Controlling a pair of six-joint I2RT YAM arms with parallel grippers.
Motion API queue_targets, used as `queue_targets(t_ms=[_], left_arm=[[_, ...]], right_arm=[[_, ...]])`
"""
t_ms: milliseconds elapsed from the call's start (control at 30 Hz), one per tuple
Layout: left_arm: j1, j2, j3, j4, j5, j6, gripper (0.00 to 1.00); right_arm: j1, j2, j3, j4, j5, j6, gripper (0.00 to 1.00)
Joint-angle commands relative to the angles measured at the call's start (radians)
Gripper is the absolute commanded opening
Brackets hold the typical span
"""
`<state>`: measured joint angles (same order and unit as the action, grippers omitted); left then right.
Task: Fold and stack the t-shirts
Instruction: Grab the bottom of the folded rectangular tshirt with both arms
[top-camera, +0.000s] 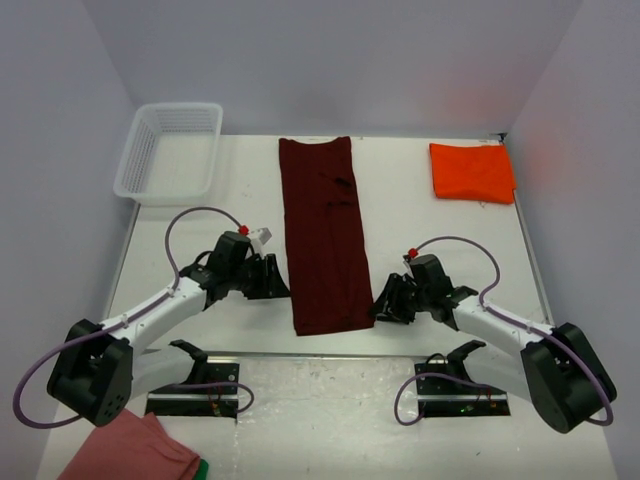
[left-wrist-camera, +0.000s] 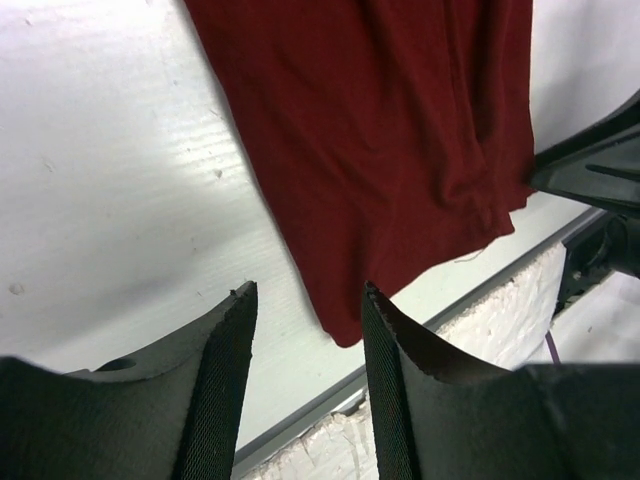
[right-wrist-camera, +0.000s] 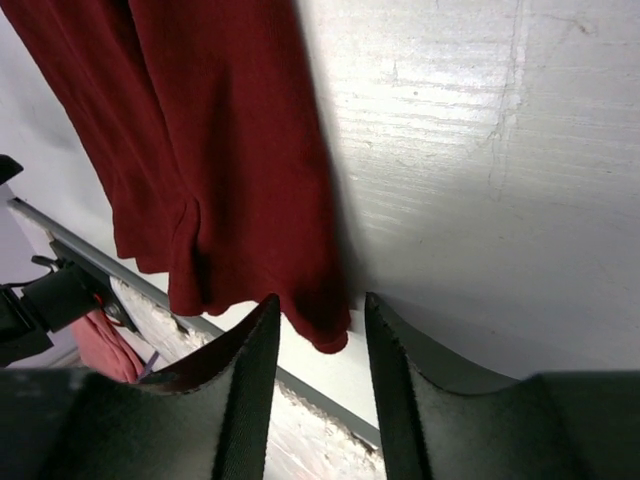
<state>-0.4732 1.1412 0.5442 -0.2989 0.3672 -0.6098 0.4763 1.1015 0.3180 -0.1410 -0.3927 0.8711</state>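
A dark maroon-red t-shirt (top-camera: 322, 235) lies as a long narrow strip down the middle of the white table. A bright orange-red t-shirt (top-camera: 472, 171) rests folded at the back right. My left gripper (top-camera: 281, 286) is at the strip's near left corner and my right gripper (top-camera: 381, 305) at its near right corner. In the left wrist view the gripper (left-wrist-camera: 305, 300) is open, with the maroon-red t-shirt (left-wrist-camera: 380, 130) corner just ahead between the tips. In the right wrist view the gripper (right-wrist-camera: 320, 305) is open around the maroon-red t-shirt (right-wrist-camera: 220, 150) corner, with a gap only on the right side.
A white mesh basket (top-camera: 170, 150) stands at the back left. A salmon-pink cloth (top-camera: 130, 450) with a green edge lies off the table at the near left. The table's front rail (top-camera: 320, 355) runs just in front of both grippers.
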Motion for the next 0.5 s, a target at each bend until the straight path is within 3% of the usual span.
queue_targets(t_ms=[0, 100, 133, 233, 300, 467], left_arm=[[-0.011, -0.031, -0.038, 0.035, 0.055, -0.031, 0.48], [-0.027, -0.049, -0.076, 0.056, 0.075, -0.057, 0.48], [-0.031, -0.051, -0.085, 0.061, 0.081, -0.065, 0.48], [-0.048, -0.063, -0.113, 0.073, 0.082, -0.090, 0.49], [-0.064, -0.066, -0.133, 0.083, 0.081, -0.108, 0.50], [-0.108, -0.067, -0.188, 0.142, 0.095, -0.175, 0.52]], right_arm=[[0.016, 0.014, -0.025, 0.043, -0.002, 0.031, 0.41], [0.030, 0.006, -0.045, 0.063, 0.005, 0.048, 0.29], [0.031, 0.008, -0.049, 0.067, 0.003, 0.051, 0.21], [0.038, 0.021, -0.053, 0.075, 0.006, 0.049, 0.15], [0.042, 0.027, -0.054, 0.086, 0.006, 0.051, 0.05], [0.051, 0.021, -0.057, 0.090, 0.012, 0.054, 0.00]])
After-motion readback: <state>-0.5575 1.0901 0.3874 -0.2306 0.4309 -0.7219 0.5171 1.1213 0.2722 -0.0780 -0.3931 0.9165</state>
